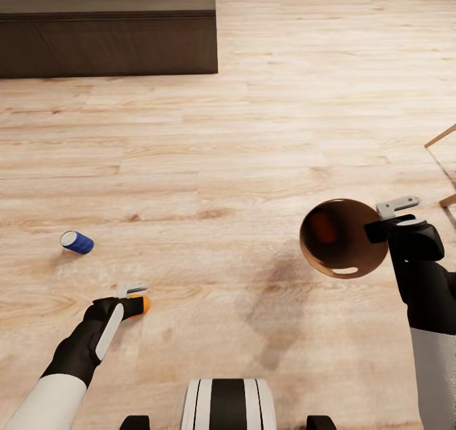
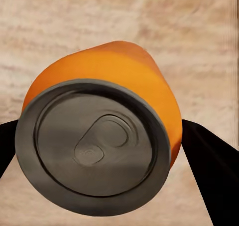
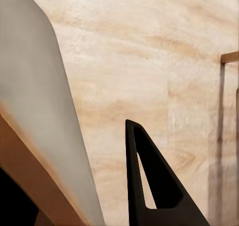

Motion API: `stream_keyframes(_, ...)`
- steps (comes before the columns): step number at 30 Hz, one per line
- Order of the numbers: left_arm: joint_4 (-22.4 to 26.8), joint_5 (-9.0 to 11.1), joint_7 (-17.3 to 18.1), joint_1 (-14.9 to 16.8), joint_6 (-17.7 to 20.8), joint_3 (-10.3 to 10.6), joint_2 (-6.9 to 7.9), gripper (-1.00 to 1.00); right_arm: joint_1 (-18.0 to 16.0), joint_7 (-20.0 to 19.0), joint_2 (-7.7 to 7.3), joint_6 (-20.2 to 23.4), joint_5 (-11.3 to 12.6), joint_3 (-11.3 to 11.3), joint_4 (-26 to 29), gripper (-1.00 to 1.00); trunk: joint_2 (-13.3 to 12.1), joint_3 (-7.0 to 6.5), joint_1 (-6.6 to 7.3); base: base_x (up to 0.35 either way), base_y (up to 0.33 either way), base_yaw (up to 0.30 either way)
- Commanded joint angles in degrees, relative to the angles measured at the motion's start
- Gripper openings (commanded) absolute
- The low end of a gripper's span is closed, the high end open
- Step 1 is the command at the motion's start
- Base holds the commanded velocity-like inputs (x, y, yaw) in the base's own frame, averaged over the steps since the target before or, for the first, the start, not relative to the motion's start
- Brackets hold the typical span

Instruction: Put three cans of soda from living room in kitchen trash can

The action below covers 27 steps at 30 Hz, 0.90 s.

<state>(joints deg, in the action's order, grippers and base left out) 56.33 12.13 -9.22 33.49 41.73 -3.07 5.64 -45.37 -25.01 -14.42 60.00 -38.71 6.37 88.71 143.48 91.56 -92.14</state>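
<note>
You are standing on the wooden floor (image 1: 253, 120) of the living room, with the long low dark bench (image 1: 107, 34) against the far wall and a light wooden frame (image 1: 443, 164) at the right edge.

Your right gripper (image 1: 389, 218) is clamped on the rim of the tash can (image 1: 345, 237), carried off the floor with its brown inside open to the head camera; an orange-red shape lies inside, probably one can already collected, though it is too dim to confirm. The right wrist view adds the bin's pale outer wall (image 3: 35, 111) beside one dark finger (image 3: 149, 186).

Your left gripper (image 1: 136, 300) is closed around the orange can (image 1: 144, 303), low over the floor. The left wrist view shows what the head view cannot: the dark grey top and pull tab (image 2: 94, 141) facing the camera, the can seated squarely between both fingers (image 2: 209, 166).

The blue can (image 1: 77, 242) stands upright on the floor, beyond the left gripper and apart from it.

Judged step: the second can is in hand. Your next move calls for bringing it across over the bin's mouth and releasing it there.
</note>
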Motion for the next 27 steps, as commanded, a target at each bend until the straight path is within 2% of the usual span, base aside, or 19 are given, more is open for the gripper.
stream_keyframes(1, -0.09, -0.09, 0.04, -0.01, 0.01, 0.0, 0.0, -1.0, 0.0, -0.28, 0.13, 0.0, -0.61, 0.02, 0.0, -1.0, -0.01, -0.23, 0.03, 0.0, 0.0, 0.0)
stream_keyframes(18, -0.06, -0.09, 0.08, 0.04, 1.57, -0.08, -0.01, -1.0, 0.01, -0.25, 0.39, 0.0, -1.28, -0.03, 0.04, -1.0, -0.24, -4.0, 0.46, 0.0, 0.0, 0.0)
stream_keyframes(27, 0.01, -0.09, 0.1, 0.07, 1.68, -0.09, -0.01, -1.0, 0.0, -0.3, 0.36, 0.0, -1.28, -0.92, 0.13, -1.0, -3.85, -5.61, 2.44, 0.0, 0.0, 0.0)
